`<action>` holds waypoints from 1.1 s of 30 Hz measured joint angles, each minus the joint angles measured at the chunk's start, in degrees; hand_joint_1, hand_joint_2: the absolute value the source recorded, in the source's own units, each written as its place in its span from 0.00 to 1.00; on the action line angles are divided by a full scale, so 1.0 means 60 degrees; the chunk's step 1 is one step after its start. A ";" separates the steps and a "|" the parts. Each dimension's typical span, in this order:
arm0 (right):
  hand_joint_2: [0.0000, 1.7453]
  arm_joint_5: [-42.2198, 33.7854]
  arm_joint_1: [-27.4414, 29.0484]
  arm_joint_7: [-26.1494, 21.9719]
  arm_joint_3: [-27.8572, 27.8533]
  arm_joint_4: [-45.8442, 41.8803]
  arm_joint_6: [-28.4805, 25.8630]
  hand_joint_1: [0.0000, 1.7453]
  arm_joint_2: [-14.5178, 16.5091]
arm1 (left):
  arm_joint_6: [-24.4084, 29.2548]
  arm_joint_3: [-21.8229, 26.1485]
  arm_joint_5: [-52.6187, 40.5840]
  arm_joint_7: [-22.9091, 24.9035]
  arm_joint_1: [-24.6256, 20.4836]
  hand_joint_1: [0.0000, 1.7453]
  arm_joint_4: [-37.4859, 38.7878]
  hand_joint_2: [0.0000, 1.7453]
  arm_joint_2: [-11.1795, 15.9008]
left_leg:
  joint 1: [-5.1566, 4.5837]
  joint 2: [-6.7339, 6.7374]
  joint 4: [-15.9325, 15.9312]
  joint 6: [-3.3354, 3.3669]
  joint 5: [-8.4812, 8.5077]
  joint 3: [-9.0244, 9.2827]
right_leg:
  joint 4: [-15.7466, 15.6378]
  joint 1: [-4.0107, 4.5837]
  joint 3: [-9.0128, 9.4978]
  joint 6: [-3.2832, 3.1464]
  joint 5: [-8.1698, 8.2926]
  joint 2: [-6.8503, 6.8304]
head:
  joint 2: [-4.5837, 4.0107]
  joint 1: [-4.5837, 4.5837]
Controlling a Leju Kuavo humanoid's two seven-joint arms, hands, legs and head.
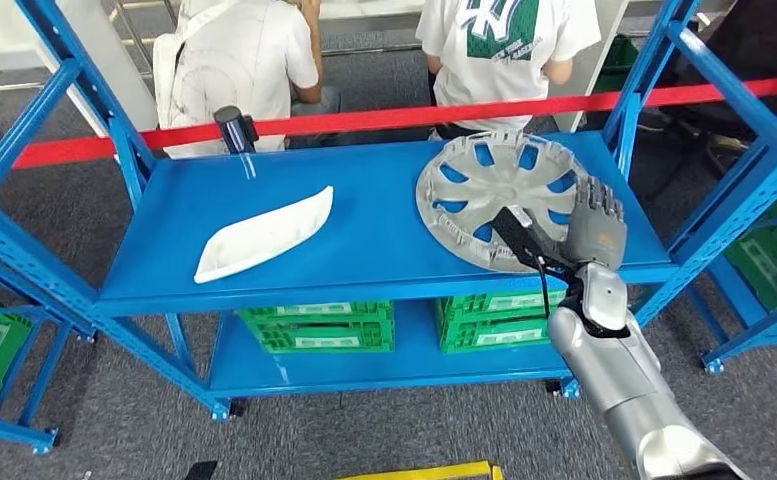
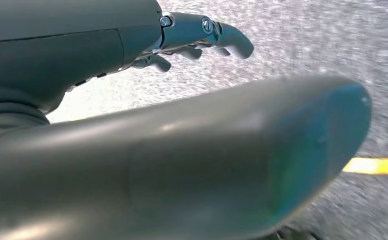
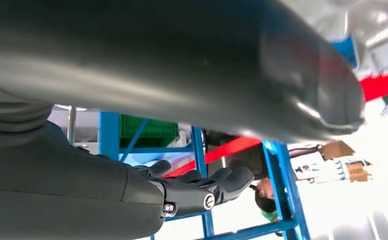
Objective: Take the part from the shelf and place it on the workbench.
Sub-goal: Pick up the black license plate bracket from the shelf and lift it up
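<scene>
Right hand (image 1: 594, 232) is up at the blue shelf (image 1: 364, 250), palm turned away, its fingers (image 1: 598, 205) straight and standing side by side, slightly apart, holding nothing. Just beside those fingers, on their left, lies the silver wheel cover (image 1: 494, 190), flat on the top shelf board near its right end. A dark thumb-side part of the hand reaches over the cover's near rim; whether it actually touches the rim, I cannot tell. The rest of the cover sits beyond and to the left of the fingertips.

Well away from the fingers, further left on the same board, rests a white curved part (image 1: 264, 236), lying flat. Past it, at the shelf's far edge, a dark cylinder (image 1: 234, 128) stands upright. Below the fingers, on the lower board, sit green crates (image 1: 319, 326).

Behind the shelf a red barrier tape (image 1: 384, 120) runs across, and beyond it two people in white shirts (image 1: 254, 60) sit with their backs turned.

In the right wrist view the hand's dark fingers (image 3: 216, 182) stretch out loosely, nothing between them, with blue shelf posts and the red tape behind.

Left hand (image 2: 201, 37) hangs over grey carpet floor (image 2: 306, 45), its fingers gently curled and apart, gripping nothing; a yellow floor line (image 2: 376, 166) shows nearby.
</scene>
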 joint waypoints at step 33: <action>0.00 -0.0277 -0.0446 -0.0455 -0.0066 0.0199 0.1072 0.00 0.1026 | -0.0208 -0.0005 -0.0180 -0.0234 -0.0085 0.00 -0.0050 0.00 0.0048 | -0.0330 -0.0035 -0.0403 0.0508 0.1107 -0.0998 | -0.0218 0.0278 0.0997 -0.0014 -0.0838 0.0043 | 0.0000 -0.0043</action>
